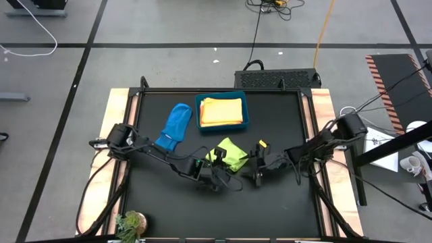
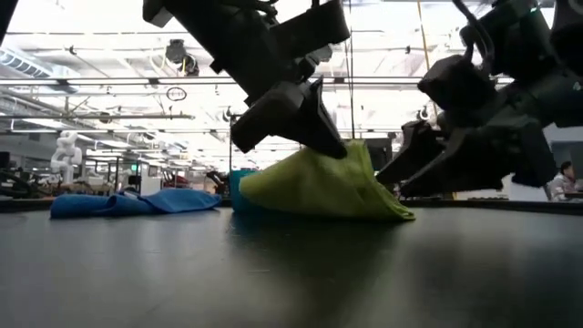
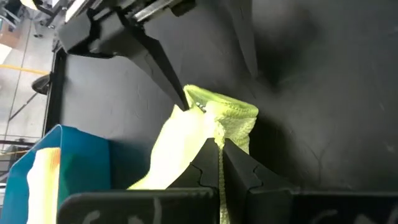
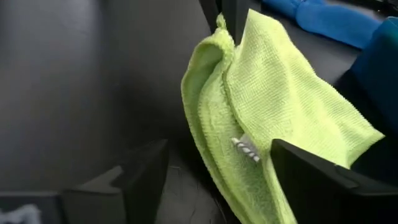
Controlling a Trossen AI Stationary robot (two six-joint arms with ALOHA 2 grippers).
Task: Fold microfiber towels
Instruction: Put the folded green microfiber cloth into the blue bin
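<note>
A lime green microfiber towel (image 1: 231, 154) lies mid-table, partly folded, and its top is pulled up into a peak (image 2: 342, 155). My left gripper (image 2: 335, 146) comes in from the table's left and is shut on that peak. My right gripper (image 4: 219, 144) stands open just right of the towel. Its two fingers straddle the towel's hanging edge (image 4: 249, 149); whether they touch it, I cannot tell. A bright blue towel (image 1: 174, 127) lies crumpled on the table at the far left. My left gripper pinches the lime towel's raised folded edge (image 3: 217, 134) between its two shut fingers. More than one layer shows there. The fingers slant down from the table's left. The towel hangs below them like a tent, its lower part (image 2: 364, 208) resting on the table.
A teal bin (image 1: 246, 111) at the far middle holds folded yellow and orange towels (image 1: 221, 111). A small potted plant (image 1: 131, 223) sits at the near left corner. Bare black tabletop (image 1: 223, 209) lies in front of both grippers.
</note>
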